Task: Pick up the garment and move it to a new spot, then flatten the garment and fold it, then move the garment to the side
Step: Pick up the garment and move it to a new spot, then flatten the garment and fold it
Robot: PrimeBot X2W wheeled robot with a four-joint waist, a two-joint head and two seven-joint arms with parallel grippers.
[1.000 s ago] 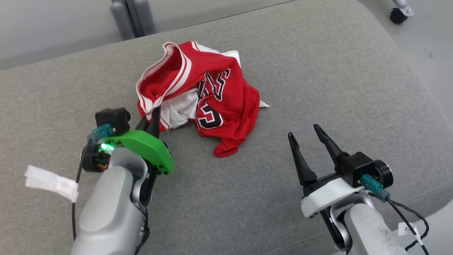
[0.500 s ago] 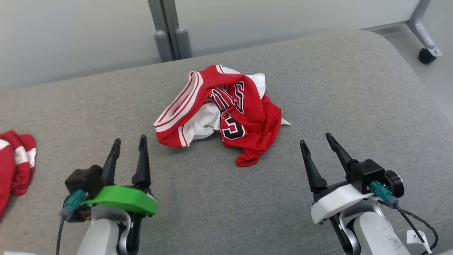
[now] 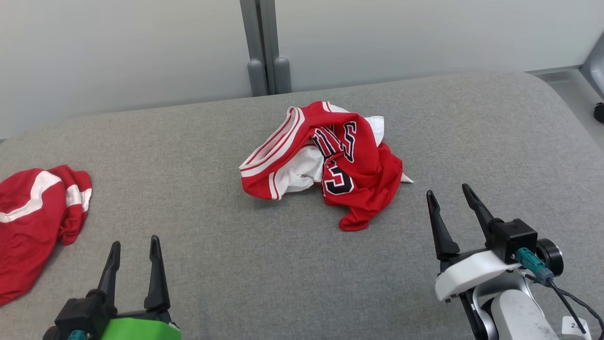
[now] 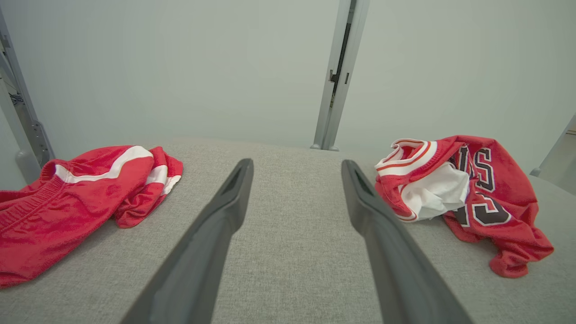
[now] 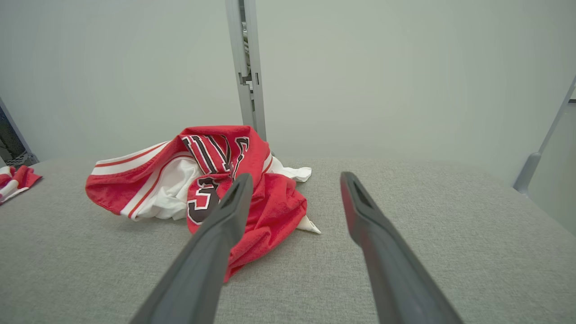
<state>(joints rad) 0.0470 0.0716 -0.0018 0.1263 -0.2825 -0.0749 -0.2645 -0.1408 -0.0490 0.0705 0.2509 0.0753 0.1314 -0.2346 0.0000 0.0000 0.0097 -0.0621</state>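
Garment (image 3: 339,160): red sleeveless sports jersey, mesh-like knit, lying in a crumpled heap; neither flat nor folded
Garment, trim: white and red striped band along one opening, curving over the heap's left and top edge
Garment, inside: white lining turned outward in the middle of the heap and at the far right edge
Garment, print: black letters and a numeral with white outlines, creased; lettering not readable in full, numeral partly folded under
Garment, loose ends: one red lobe trails toward the robot at the lower right; a small white corner pokes out on the right side
Garment, place: middle of the grey fabric-covered desk (image 3: 472,141), toward its far edge, resting on the cloth, free of both pincers
Left pincer (image 3: 134,245): fingers spread wide, nothing between them, low at the near left, well apart from the garment
Right pincer (image 3: 448,191): fingers spread wide, nothing held, near right; tips near the garment's right side, not touching
Right wrist view: garment sits left of centre, partly behind the left finger
Shorts (image 3: 37,212): second red item with white stripes, bunched at the desk's left edge, well apart from the garment
Background: pale partition (image 3: 118,47) with grey post (image 3: 264,47) behind the desk; dark caster (image 3: 599,112) at far right
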